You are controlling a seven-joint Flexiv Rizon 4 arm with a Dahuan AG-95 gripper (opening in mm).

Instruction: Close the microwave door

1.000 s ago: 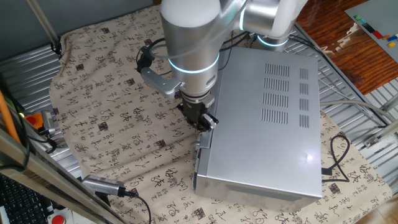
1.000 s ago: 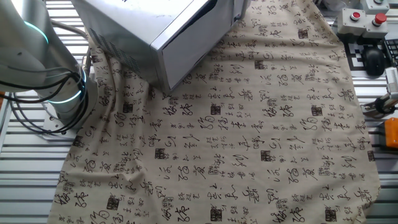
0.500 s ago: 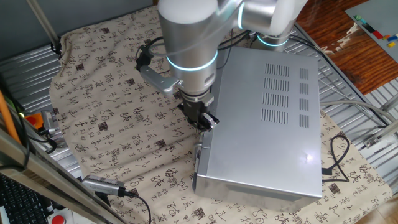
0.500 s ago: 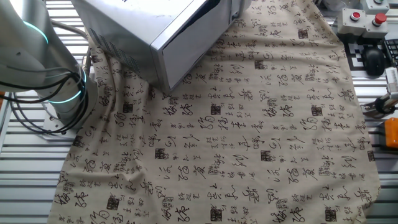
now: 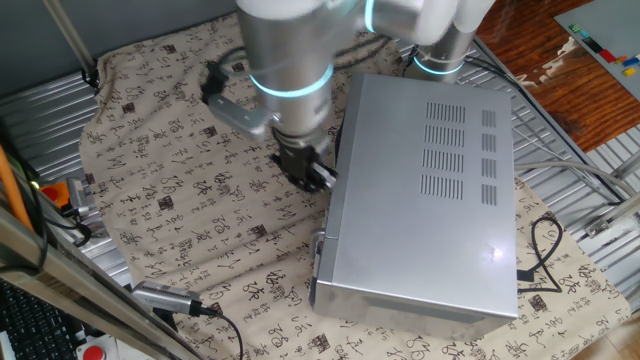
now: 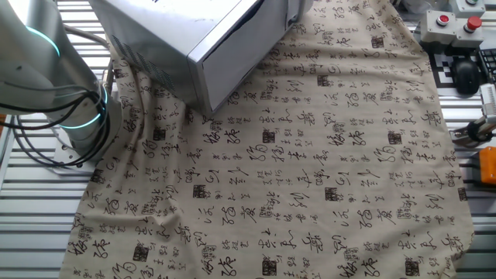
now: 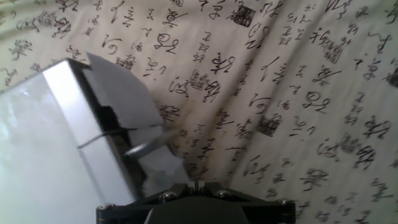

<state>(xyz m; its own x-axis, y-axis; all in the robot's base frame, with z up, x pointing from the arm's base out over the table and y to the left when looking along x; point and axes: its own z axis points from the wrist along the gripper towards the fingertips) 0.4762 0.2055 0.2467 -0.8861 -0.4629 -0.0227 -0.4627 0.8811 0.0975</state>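
Observation:
The microwave [image 5: 430, 200] is a large silver box with vent slots on top; it also shows in the other fixed view [image 6: 178, 31] and at the left of the hand view [image 7: 43, 143]. The microwave door [image 6: 244, 50] lies along the front, flush or nearly so; I cannot tell if it is latched. In the one fixed view only a thin strip of the microwave door [image 5: 320, 255] shows. My gripper [image 5: 310, 178] hangs just left of the front face, near its far half, with its fingers together and holding nothing. In the hand view the gripper [image 7: 196, 184] sits beside the grey door panel [image 7: 118, 87], which is blurred.
A cloth printed with black characters [image 6: 325, 178] covers the table. A black cord [image 5: 545, 250] trails behind the microwave. The robot base [image 6: 46, 77] stands beside it. A box with red buttons [image 6: 453, 23] and an orange object [image 5: 60, 190] lie at the table's edges.
My arm and gripper have moved left and toward the far end of the microwave front, off the door's edge. The microwave has not moved.

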